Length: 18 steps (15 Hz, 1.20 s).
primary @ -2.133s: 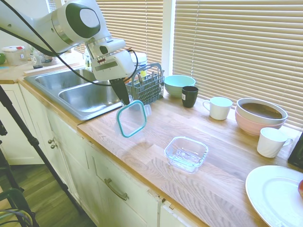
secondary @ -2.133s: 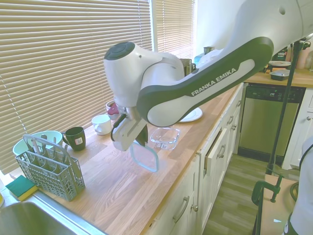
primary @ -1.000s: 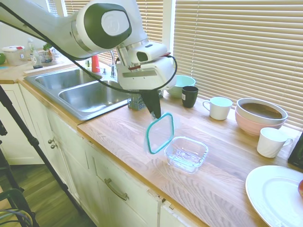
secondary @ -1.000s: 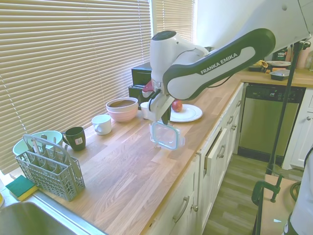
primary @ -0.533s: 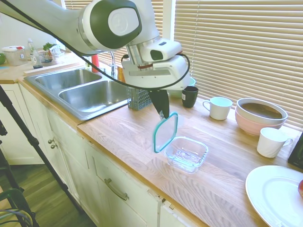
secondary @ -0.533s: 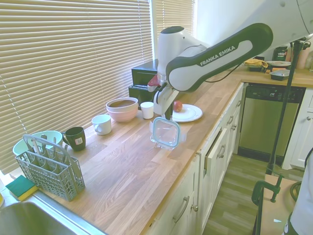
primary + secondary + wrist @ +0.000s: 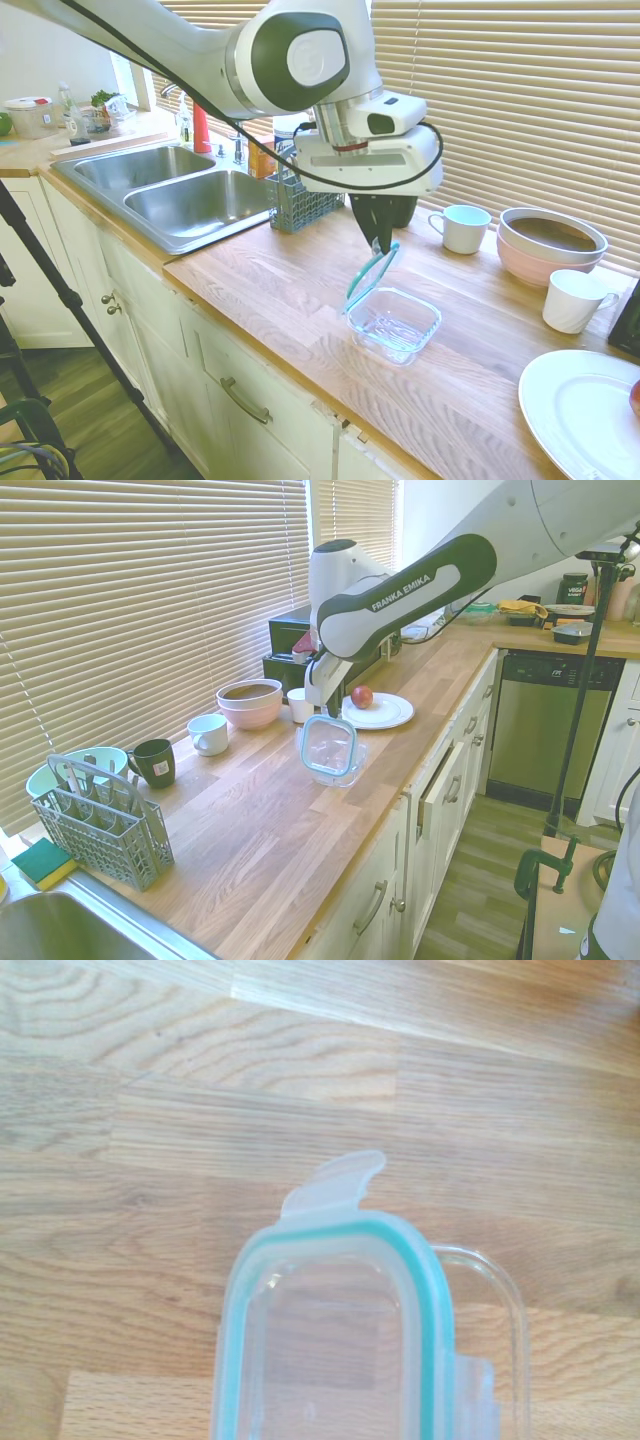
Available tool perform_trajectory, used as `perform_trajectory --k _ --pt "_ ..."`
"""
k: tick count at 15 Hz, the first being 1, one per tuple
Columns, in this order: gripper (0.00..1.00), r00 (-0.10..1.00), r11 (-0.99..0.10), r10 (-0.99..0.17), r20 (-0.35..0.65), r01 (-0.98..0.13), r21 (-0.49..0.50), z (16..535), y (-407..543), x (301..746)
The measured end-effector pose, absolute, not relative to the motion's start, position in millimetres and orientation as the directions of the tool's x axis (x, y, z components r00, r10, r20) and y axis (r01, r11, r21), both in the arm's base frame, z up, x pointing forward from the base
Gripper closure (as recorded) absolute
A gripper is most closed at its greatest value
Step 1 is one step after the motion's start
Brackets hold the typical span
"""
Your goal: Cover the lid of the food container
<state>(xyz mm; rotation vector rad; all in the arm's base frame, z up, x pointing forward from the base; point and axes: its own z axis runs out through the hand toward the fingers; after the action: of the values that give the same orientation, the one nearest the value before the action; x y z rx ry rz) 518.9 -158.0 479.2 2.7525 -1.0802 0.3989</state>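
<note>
On the wooden counter (image 7: 300, 290), near its front edge, sits the food container (image 7: 394, 323). It is a small clear glass dish with nothing in it. Right above it hangs the lid (image 7: 372, 276), see-through with a blue-green rim. The lid is tipped up on a slant, high on one side and low on the other, and its low edge is just over the near side of the dish. I cannot tell if they touch yet.

The tool (image 7: 379, 243) is pinching the top edge of the lid, so the lid dangles from that one side.

The lid looks thin, light and a bit bendy, and smooth plastic can slip. Holding it by the rim works, but it may swing. It needs to lie flat and line up with the corners of the dish. The dish is glass, so it is heavier and stiff, and I think it could slide or chip if pushed hard.

A white cup (image 7: 464, 228) and a pink bowl (image 7: 549, 246) stand farther back by the blinds.
</note>
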Motion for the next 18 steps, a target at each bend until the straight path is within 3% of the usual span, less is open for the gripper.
perform_trajectory --k 18 --pt "1.0 0.644 -0.66 -0.747 0.163 -0.747 -0.073 430 -263 507"
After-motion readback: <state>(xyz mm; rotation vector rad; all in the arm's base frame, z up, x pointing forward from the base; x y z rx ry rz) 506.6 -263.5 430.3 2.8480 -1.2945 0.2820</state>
